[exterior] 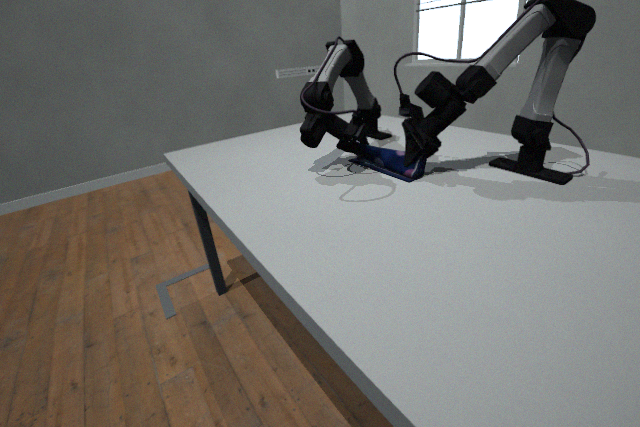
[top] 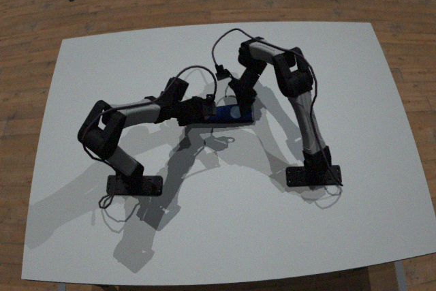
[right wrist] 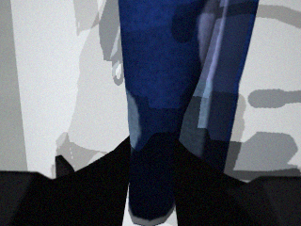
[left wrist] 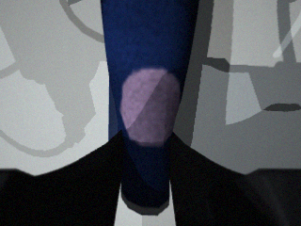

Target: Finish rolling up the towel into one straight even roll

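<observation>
The blue towel (top: 224, 114) (exterior: 387, 157) (left wrist: 150, 38) (right wrist: 155, 61) lies rolled between the arms, with pink and pale dots. A flat strip shows along one side of the roll in the right wrist view (right wrist: 230, 80), with pale stripes beside the roll; it is narrow in the left wrist view. My left gripper (left wrist: 146, 132) is shut on the roll near one end, squeezing it narrower. My right gripper (right wrist: 151, 138) (top: 242, 114) is shut on the roll near the other end. Both ends are pinched across the sides. The left fingertips are mostly hidden in the top view.
The white table (top: 246, 227) (exterior: 465, 282) bears both arm bases, the left base (top: 134, 185) and the right base (top: 313, 176). The two wrists and their cable loops hang close together above the towel. Shadows cover much of the table around it.
</observation>
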`<state>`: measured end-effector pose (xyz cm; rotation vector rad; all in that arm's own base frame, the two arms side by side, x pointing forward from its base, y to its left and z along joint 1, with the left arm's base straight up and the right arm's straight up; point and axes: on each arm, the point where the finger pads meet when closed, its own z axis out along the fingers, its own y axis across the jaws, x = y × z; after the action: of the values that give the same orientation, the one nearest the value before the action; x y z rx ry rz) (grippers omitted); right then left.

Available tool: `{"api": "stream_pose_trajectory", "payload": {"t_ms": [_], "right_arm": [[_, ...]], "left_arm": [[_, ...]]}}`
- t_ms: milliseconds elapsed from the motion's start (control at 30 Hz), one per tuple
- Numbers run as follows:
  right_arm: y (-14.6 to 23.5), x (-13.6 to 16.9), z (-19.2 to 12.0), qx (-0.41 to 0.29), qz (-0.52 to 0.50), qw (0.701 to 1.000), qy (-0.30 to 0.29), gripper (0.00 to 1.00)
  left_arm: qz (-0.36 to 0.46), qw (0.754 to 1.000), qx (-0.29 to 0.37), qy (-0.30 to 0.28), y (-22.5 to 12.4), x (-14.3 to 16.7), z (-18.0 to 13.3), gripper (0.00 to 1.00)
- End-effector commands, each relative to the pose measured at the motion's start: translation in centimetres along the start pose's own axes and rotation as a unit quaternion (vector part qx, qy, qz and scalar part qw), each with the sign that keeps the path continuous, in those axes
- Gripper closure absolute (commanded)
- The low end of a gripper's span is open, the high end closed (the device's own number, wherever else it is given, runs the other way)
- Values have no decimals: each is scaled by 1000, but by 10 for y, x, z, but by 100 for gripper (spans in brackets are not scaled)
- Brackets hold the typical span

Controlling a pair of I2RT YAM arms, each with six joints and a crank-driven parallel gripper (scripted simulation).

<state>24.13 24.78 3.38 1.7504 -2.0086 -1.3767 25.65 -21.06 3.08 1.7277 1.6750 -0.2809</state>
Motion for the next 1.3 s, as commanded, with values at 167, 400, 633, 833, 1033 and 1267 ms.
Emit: {"api": "stream_pose_trajectory", "payload": {"t_ms": [167, 400, 633, 833, 1033, 1267], "right_arm": [[0, 1, 0, -8, 2, 1000, 1, 47], [4, -2, -3, -8, 2, 1000, 1, 29], [5, -3, -9, -8, 2, 1000, 1, 15], [5, -3, -39, -8, 2, 1000, 1, 15], [4, -3, -61, -8, 2, 1000, 1, 15], [4, -3, -74, -8, 2, 1000, 1, 15]], "left_arm": [[1, 1000, -8, -3, 7, -4, 1, 65], [1, 1000, -8, -3, 7, -4, 1, 65], [1, 1000, -8, -3, 7, -4, 1, 65], [1, 1000, -8, -3, 7, -4, 1, 65], [1, 1000, -8, -3, 7, -4, 1, 65], [0, 1000, -6, -3, 7, -4, 1, 65]]}}
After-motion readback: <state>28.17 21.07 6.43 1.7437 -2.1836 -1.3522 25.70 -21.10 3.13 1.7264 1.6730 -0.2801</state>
